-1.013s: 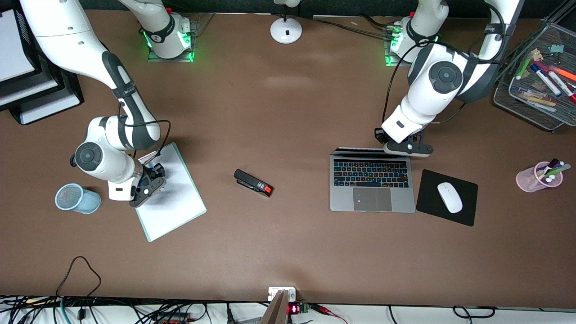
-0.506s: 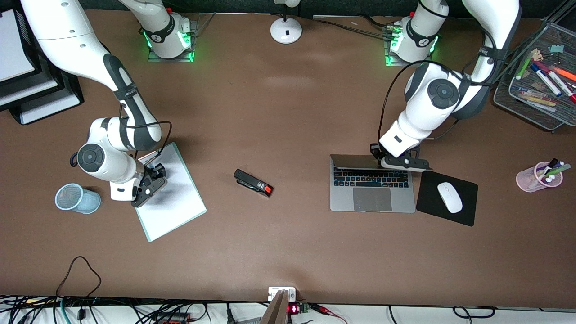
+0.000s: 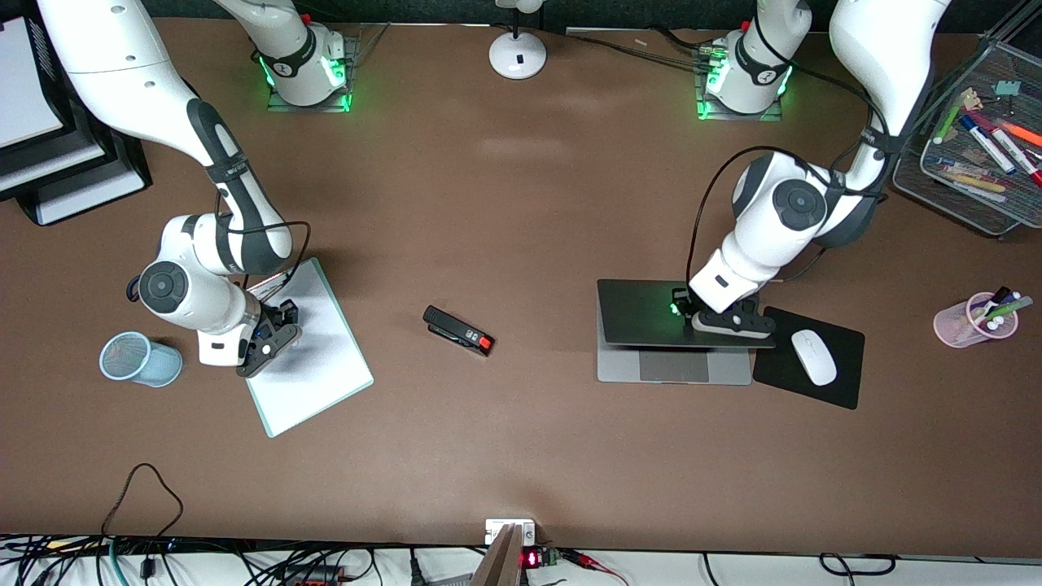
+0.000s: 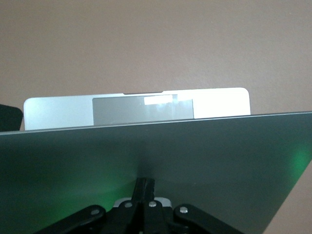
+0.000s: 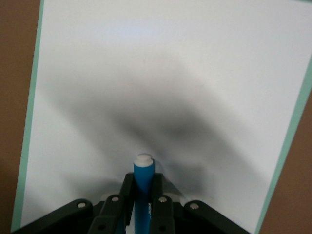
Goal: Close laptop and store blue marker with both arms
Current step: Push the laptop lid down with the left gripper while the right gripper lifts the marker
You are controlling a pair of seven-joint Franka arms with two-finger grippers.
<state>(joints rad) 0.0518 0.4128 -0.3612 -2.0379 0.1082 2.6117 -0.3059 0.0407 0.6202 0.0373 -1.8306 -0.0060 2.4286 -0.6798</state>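
Over the white clipboard with a pale green edge (image 3: 309, 350), toward the right arm's end of the brown worktop (image 3: 521, 456), the right gripper (image 3: 269, 338) is seen with its fingers (image 5: 127, 192) closed on the short bright-blue marker with a white end (image 5: 144, 187). The marker is clamped between the two fingers, its long axis in line with them and its white end projecting past the fingertips toward the clipboard sheet. Whether the marker touches the sheet cannot be told.

Toward the left arm's end, the left gripper (image 3: 728, 319) is pressed on the dark lid of the slim silver-grey laptop (image 3: 676, 362), its fingers (image 4: 145, 187) shut together with nothing between them. The lid is tilted low over the base, so that only the trackpad strip is exposed. A black mouse pad (image 3: 773, 382) with a white mouse (image 3: 814, 358) lies just beside the laptop.
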